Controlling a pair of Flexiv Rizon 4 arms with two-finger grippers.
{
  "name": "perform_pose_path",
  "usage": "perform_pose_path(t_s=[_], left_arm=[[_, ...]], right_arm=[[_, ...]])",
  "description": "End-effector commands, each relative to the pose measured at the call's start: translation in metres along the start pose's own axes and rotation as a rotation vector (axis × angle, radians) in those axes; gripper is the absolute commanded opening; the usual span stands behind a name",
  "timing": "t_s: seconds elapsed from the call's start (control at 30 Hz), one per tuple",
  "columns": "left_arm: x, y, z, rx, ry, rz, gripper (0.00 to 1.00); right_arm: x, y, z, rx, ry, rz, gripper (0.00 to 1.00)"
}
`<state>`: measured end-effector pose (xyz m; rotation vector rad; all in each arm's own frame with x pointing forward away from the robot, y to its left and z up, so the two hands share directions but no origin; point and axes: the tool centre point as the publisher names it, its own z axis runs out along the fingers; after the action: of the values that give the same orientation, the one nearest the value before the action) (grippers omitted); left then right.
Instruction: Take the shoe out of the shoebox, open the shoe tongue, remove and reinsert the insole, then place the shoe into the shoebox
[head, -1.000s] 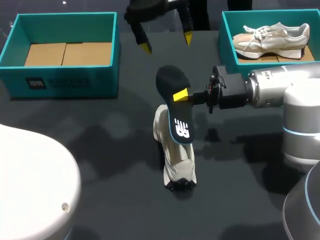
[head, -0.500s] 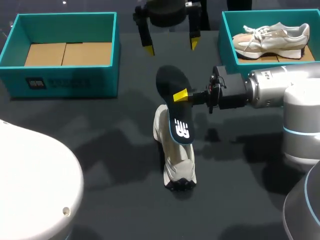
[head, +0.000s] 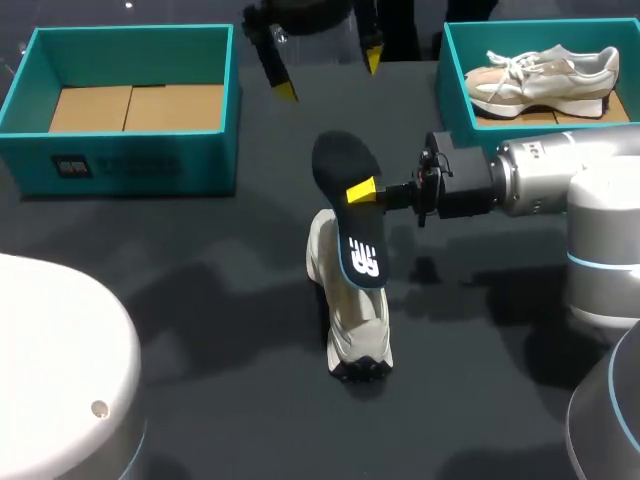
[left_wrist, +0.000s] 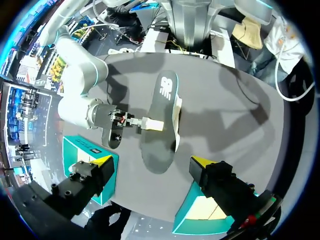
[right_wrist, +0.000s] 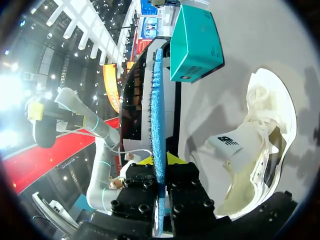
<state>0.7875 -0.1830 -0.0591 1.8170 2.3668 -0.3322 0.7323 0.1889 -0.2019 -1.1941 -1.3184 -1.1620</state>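
Observation:
A pale grey shoe (head: 352, 325) lies on the dark table near its middle, opening upward. Above it hangs the black insole (head: 348, 205), about level, well clear of the shoe's opening. My right gripper (head: 364, 190) is shut on the insole's edge from the right. In the right wrist view the insole (right_wrist: 159, 115) shows edge-on between the yellow tips, with the shoe (right_wrist: 255, 150) beside it, tongue raised. My left gripper (head: 328, 76) is open high over the table's back, apart from everything. In its wrist view the insole (left_wrist: 161, 107) lies far ahead of my left gripper (left_wrist: 151, 162).
A teal shoebox (head: 130, 160) with a cardboard floor stands at the back left. Another teal shoebox (head: 455, 85) at the back right holds a second pale shoe (head: 545, 72). A white part of my left arm (head: 60, 360) fills the front left corner.
My left gripper has swung a little right and then back left and farther away at the table's back. The right arm, the insole and the shoe have kept still.

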Motion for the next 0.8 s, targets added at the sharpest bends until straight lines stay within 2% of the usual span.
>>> perform_pose_path(t_s=[0.03,0.27,0.43,0.57,0.7,0.73,0.8], left_arm=[[0.044,-0.003,0.007,0.000,-0.219,-0.016,1.00],[0.070,-0.005,0.010,0.018,-0.506,-0.003,1.00],[0.075,-0.006,0.018,0.018,-0.694,0.012,1.00],[0.076,-0.018,0.022,0.020,-0.814,0.065,1.00],[0.082,-0.020,0.024,-0.021,-0.935,0.094,1.00],[0.088,-0.019,0.022,-0.042,-1.030,0.118,1.00],[0.092,-0.017,0.021,-0.059,-1.053,0.108,1.00]], right_arm=[[0.000,0.000,0.002,-0.001,-0.002,0.001,0.00],[0.000,0.000,0.002,-0.001,-0.002,0.001,0.00],[0.000,0.000,0.002,-0.001,-0.002,0.001,0.00],[0.000,0.000,0.002,-0.001,-0.002,0.001,0.00],[0.000,0.000,0.002,-0.001,-0.002,0.001,0.00],[0.000,0.000,0.002,-0.001,-0.002,0.001,0.00],[0.000,0.000,0.002,-0.001,-0.002,0.001,0.00]])
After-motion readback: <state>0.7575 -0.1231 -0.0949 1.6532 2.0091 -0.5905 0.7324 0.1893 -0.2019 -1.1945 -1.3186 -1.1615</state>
